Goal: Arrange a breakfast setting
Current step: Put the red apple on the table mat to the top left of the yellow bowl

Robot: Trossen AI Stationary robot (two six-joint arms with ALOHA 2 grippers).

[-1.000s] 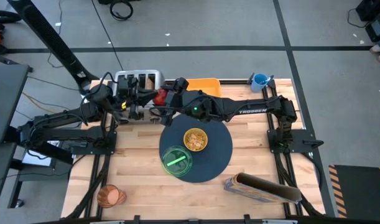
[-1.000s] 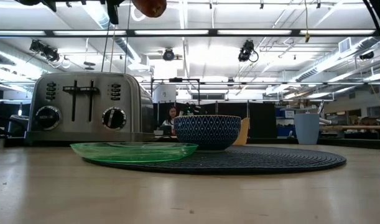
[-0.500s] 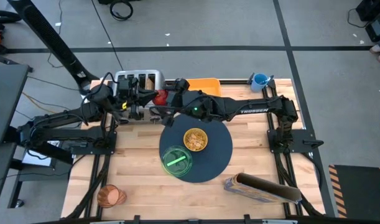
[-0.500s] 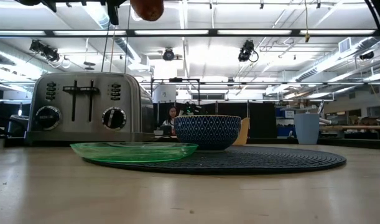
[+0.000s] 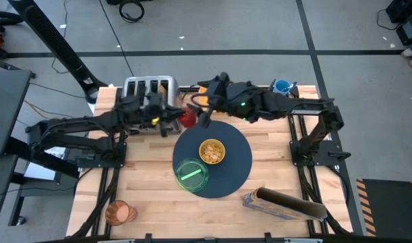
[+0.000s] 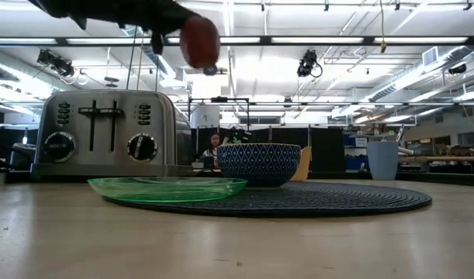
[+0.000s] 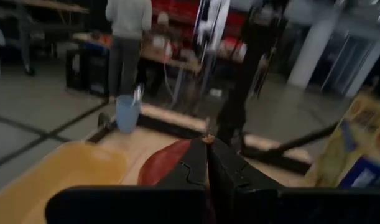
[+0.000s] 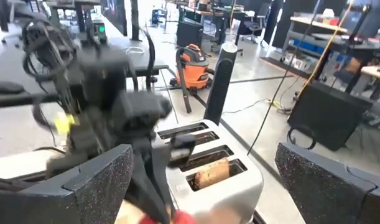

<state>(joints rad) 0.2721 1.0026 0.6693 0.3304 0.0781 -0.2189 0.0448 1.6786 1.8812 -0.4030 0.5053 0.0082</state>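
Observation:
A red apple (image 5: 187, 119) hangs in the air between the toaster (image 5: 148, 88) and the dark round mat (image 5: 226, 169), with my left gripper (image 5: 177, 121) shut on it. In the low view the apple (image 6: 199, 40) shows high above the table. My right gripper (image 5: 201, 102) stands open just beyond the apple, apart from it. A patterned bowl (image 5: 212, 151) of cereal and a green plate (image 5: 191, 173) rest on the mat. A toast slice (image 8: 211, 173) sticks up from a toaster slot. An amber cup (image 5: 119, 212) stands at the near left corner. My left gripper comes at the apple level, from the table's left. Its fingertips (image 7: 209, 155) are closed together on a thin stalk-like bit (image 7: 206, 138), and the apple's red body (image 7: 168, 163) lies beside them. The apple is lifted clear of the table, below the gripper.
A blue cup (image 5: 282, 86) stands at the far right corner. A long packet (image 5: 283, 202) lies near the front right edge. An orange board (image 7: 53, 177) lies beside the toaster at the far edge. A person (image 7: 129, 25) stands in the room beyond.
My right gripper has come away from the apple, pulling back toward the table's right edge and rising. My left gripper has carried the apple down and toward the mat, so it hangs lower in the low view than before.

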